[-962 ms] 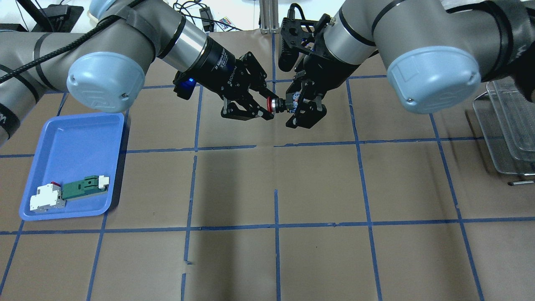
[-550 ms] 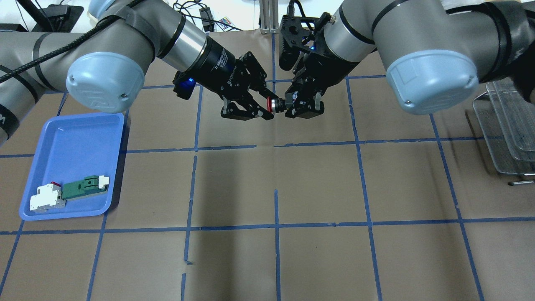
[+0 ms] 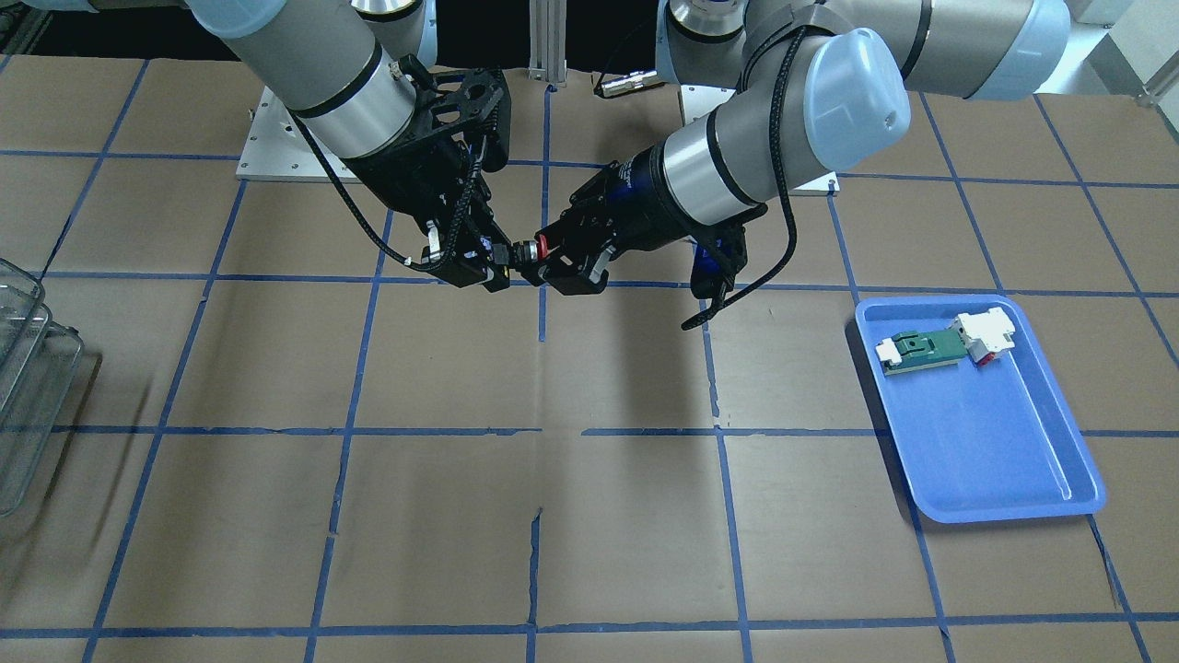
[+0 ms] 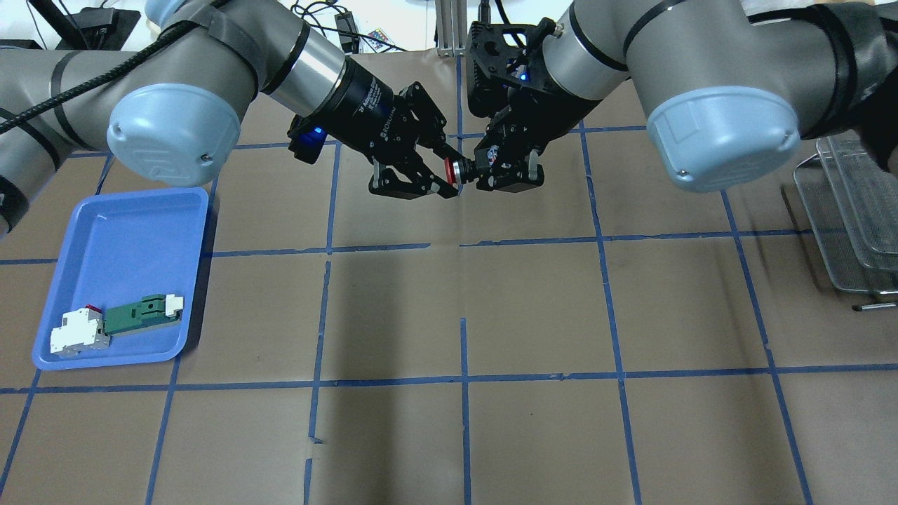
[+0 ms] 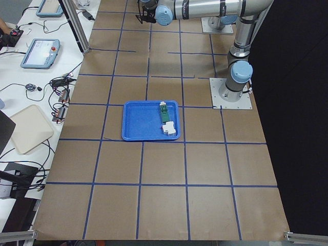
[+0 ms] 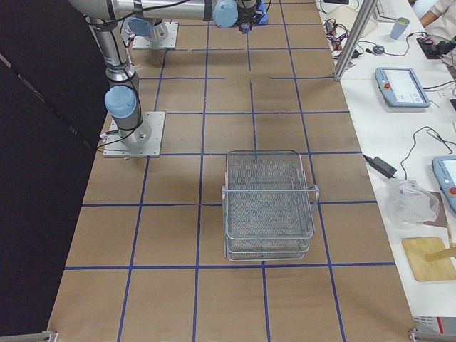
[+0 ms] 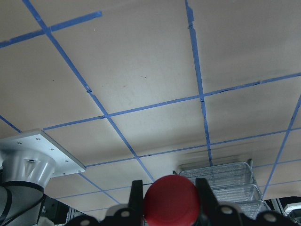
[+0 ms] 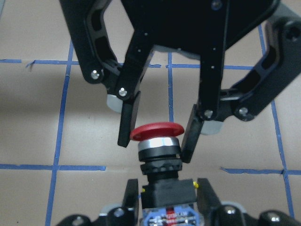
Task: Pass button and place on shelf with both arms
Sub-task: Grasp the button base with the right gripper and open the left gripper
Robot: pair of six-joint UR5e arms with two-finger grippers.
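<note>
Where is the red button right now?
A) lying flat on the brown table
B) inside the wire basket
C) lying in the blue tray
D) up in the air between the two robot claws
D: the button is off the table, with the left gripper pinching its red head and the right gripper pinching its back end.

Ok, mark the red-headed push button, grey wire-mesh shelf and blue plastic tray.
red push button (image 8: 156, 131): right wrist view, red cap.
wire-mesh shelf (image 6: 268, 172): exterior right view, top mesh.
blue tray (image 4: 119, 238): overhead view, bare floor.
</note>
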